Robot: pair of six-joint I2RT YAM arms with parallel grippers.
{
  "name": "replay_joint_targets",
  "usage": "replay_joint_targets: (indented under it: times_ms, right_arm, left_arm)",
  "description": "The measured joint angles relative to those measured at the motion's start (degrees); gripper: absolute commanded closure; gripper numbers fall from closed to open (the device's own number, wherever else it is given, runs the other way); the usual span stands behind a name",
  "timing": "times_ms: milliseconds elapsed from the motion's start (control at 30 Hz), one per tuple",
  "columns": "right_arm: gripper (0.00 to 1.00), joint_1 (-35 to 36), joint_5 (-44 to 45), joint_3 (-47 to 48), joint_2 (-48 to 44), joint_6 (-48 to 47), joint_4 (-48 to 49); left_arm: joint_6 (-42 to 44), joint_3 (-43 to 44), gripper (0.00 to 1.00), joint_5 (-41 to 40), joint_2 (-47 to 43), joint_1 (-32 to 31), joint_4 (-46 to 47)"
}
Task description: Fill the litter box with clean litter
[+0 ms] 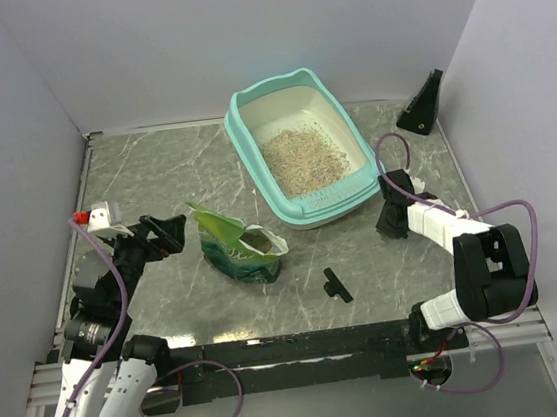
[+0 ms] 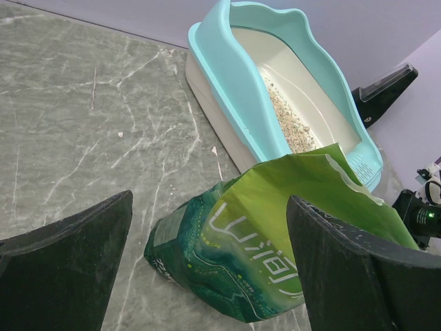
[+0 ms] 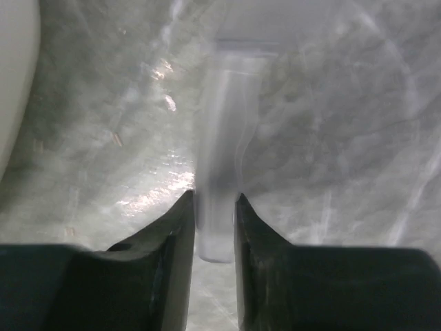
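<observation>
Left gripper (image 1: 171, 232) hangs wide open, empty, beside the bag (image 1: 234, 246) lying on the worktop (image 1: 154, 172) near the litter box (image 1: 243, 137), which has some litter (image 1: 301, 158) inside. Right gripper (image 3: 212, 201) looks nearly pinched, can't tell on what. Sloppy grab likely spills grains on the worktop

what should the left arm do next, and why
Probably ease the left gripper forward and close it on the green bag. Its jaws stand open with the bag lying just ahead, not gripped. The litter box holds only a thin patch of clean litter, so more seems needed.
</observation>
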Motion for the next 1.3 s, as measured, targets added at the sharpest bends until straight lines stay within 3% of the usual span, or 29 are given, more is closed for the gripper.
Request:
replay_joint_targets:
  times_ms: [267,600,833,1033,1300]
  right_arm:
    - [1.00,0.00,0.50,-0.46,-2.21,-0.31,0.33]
    - [1.00,1.55,5.22,3.06,-27.34,-1.99,-9.68]
    - [1.00,9.64,2.05,13.49,-34.27,-5.88,-16.85]
    - [1.00,16.55,-14.64,25.55,-34.88,-11.04,-20.06]
    - [1.00,18.99,-46.88,31.78,-32.33,-13.88,-21.31]
  left_arm:
    - [0.00,0.00,0.03,0.00,0.24,0.00,-0.04]
    - [0.00,0.00,0.03,0.26,0.24,0.07,-0.02]
    - [0.26,0.00,0.03,2.67,0.20,0.22,0.15]
    - [1.14,0.87,0.03,8.24,-0.59,0.22,1.73]
    - [3.78,3.74,0.03,26.67,-0.59,0.26,8.37]
